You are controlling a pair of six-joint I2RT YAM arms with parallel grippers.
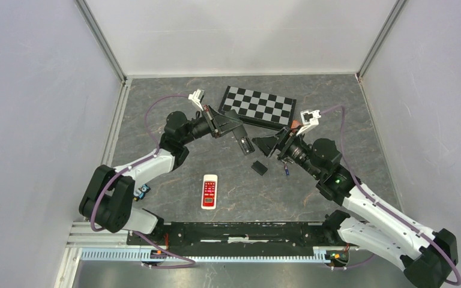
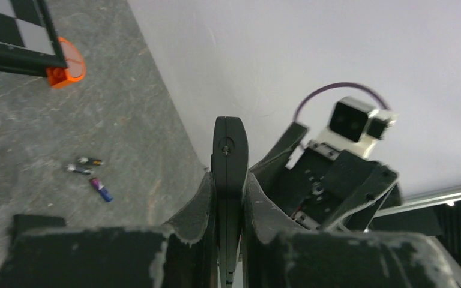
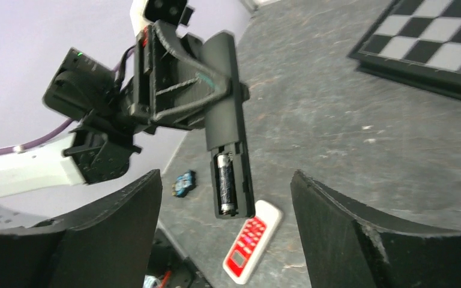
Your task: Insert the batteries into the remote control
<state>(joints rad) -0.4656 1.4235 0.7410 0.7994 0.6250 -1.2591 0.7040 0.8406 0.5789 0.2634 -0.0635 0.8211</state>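
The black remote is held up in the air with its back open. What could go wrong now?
The battery in the uncovered compartment of the black remote could drop out, as the left gripper holds it off the table. The spare batteries are tiny and lie loose on the table; the open right gripper might nudge them away.

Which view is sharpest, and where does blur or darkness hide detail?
Top external: sharp, evenly lit, little shadow. Left wrist: the left gripper fills the foreground, dark and soft; loose batteries tiny. Right wrist: slightly smeared, yet the battery inside the black remote reads clearly.
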